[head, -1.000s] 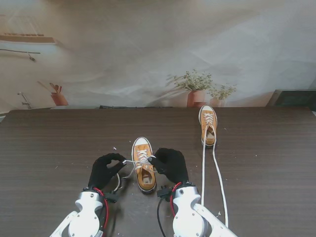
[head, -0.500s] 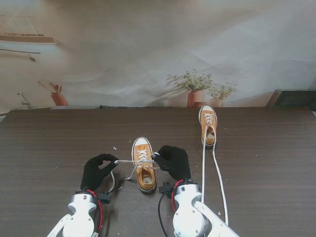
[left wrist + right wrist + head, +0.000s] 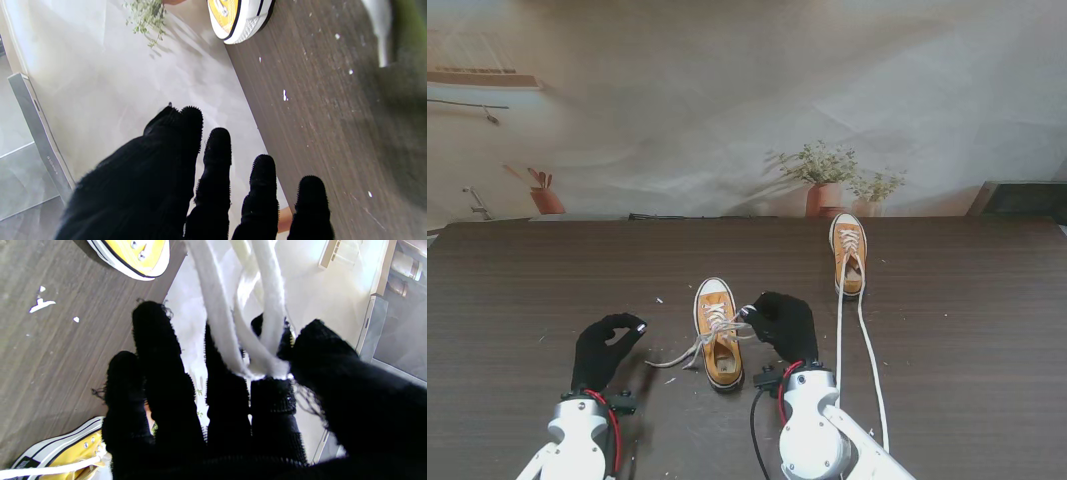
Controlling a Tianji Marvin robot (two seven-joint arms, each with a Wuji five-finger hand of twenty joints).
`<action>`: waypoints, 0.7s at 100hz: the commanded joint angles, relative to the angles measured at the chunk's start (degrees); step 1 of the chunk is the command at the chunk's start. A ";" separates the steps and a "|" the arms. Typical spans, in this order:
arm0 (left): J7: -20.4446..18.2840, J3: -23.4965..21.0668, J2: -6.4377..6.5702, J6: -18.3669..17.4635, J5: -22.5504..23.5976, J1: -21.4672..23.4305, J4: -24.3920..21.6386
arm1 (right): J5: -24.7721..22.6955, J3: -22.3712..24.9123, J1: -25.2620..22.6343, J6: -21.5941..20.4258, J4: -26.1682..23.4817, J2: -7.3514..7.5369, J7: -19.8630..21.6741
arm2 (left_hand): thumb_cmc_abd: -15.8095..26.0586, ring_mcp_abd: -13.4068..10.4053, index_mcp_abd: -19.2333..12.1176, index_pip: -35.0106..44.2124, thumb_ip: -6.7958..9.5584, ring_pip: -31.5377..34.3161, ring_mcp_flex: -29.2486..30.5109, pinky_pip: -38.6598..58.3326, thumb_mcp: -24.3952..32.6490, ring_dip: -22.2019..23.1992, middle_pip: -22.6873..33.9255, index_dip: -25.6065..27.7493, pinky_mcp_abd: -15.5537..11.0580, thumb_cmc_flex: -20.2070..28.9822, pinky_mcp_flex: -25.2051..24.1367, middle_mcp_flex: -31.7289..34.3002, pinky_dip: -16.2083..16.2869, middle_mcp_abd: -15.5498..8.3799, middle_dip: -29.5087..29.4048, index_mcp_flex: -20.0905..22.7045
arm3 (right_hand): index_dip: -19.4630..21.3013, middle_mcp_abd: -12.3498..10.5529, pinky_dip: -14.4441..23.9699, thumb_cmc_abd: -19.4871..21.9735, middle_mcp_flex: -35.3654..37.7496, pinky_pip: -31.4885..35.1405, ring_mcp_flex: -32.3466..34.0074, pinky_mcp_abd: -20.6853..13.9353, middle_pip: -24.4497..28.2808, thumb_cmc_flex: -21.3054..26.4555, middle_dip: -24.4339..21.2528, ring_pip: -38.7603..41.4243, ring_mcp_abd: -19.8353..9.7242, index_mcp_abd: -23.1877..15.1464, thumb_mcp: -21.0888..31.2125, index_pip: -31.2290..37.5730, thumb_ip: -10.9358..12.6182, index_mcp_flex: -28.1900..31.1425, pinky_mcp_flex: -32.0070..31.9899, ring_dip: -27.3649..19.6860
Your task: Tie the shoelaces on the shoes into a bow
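Note:
The near yellow shoe [image 3: 718, 345] stands toe away from me at the table's middle. My right hand [image 3: 784, 325] is just right of it, shut on its white lace [image 3: 745, 318]. In the right wrist view the lace strands [image 3: 217, 306] run between thumb and forefinger of that hand [image 3: 267, 400]. The other lace end [image 3: 667, 360] lies slack on the table, left of the shoe. My left hand [image 3: 604, 350] hovers farther left, thumb against forefinger, holding nothing [image 3: 200, 173]. The second yellow shoe [image 3: 848, 252] sits farther back on the right.
The second shoe's two long loose laces [image 3: 867, 360] trail toward me along the table's right side, close to my right arm. Potted plants [image 3: 827, 175] stand behind the table's far edge. White crumbs [image 3: 284, 95] dot the dark wooden tabletop [image 3: 537, 290].
My left hand moved left, away from the shoe, and the lace it was pulling taut has left it and dropped onto the table. My right hand keeps its hold.

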 commanded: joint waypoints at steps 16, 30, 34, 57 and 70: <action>-9.61 0.83 2.60 -1.53 3.13 0.65 -0.45 | -0.11 -0.30 -0.72 -1.00 -1.36 0.05 1.03 | 2.22 -1.01 -10.66 -14.47 2.29 -3.26 -3.53 -1.21 -5.37 -1.16 -3.12 4.20 -2.00 0.65 -4.42 -9.62 0.18 0.04 -4.19 -9.80 | -1.29 -1.44 -0.60 0.48 -0.58 1.40 1.21 -0.30 0.36 1.29 -1.33 0.08 -0.01 -3.17 -0.59 1.06 -1.22 -0.38 0.23 -0.84; -8.85 3.42 2.72 -2.34 5.78 -1.51 1.27 | -0.90 -0.67 -1.02 -1.88 -1.66 0.27 1.28 | 1.30 -1.07 -11.91 -18.69 2.39 -3.25 -3.20 -1.23 2.93 -0.89 -3.05 4.54 -1.73 -4.38 -3.93 -10.27 -0.03 0.09 -3.83 -12.08 | -1.59 -1.07 -0.62 0.51 -0.17 1.39 1.51 -0.03 0.41 1.26 -1.66 0.20 0.18 -2.68 -0.63 1.18 -1.23 -0.20 0.46 -0.76; -8.81 4.04 2.66 -2.51 5.54 -2.05 1.46 | -1.51 -0.80 -1.01 -2.18 -1.55 0.39 1.33 | 1.20 -1.11 -12.15 -18.81 2.41 -3.24 -3.22 -1.22 3.21 -0.87 -2.99 4.51 -1.77 -4.75 -3.93 -10.25 -0.04 0.11 -3.80 -11.98 | -1.68 -1.00 -0.63 0.56 -0.12 1.38 1.59 0.01 0.37 1.23 -1.73 0.22 0.23 -2.84 -0.63 1.21 -1.23 -0.14 0.49 -0.74; -7.51 7.11 2.02 -2.78 4.36 -4.99 2.47 | -2.28 -1.33 -1.26 -3.41 -1.58 0.65 1.81 | 0.24 -1.10 -13.35 -18.39 1.90 -2.78 -2.80 -1.10 4.68 -0.67 -2.30 4.77 -1.55 -4.58 -3.66 -9.50 -0.03 0.09 -3.47 -10.34 | -1.94 -0.74 -0.67 0.57 0.36 1.35 1.64 0.24 0.25 1.21 -1.91 0.47 0.48 -2.34 -0.60 1.44 -1.22 0.07 0.75 -0.54; -9.90 8.17 2.52 -2.51 3.93 -5.91 2.40 | -2.34 -1.49 -1.39 -3.75 -1.85 0.76 2.18 | 0.08 -1.31 -14.04 -17.83 1.64 -3.03 -3.22 -1.34 5.30 -0.82 -2.50 5.01 -1.90 -3.23 -4.01 -9.92 -0.20 -0.30 -3.56 -9.65 | -2.04 -0.48 -0.68 0.54 0.51 1.34 1.67 0.25 0.09 1.27 -1.94 0.66 0.56 -2.17 -0.51 1.44 -1.19 0.11 0.74 -0.42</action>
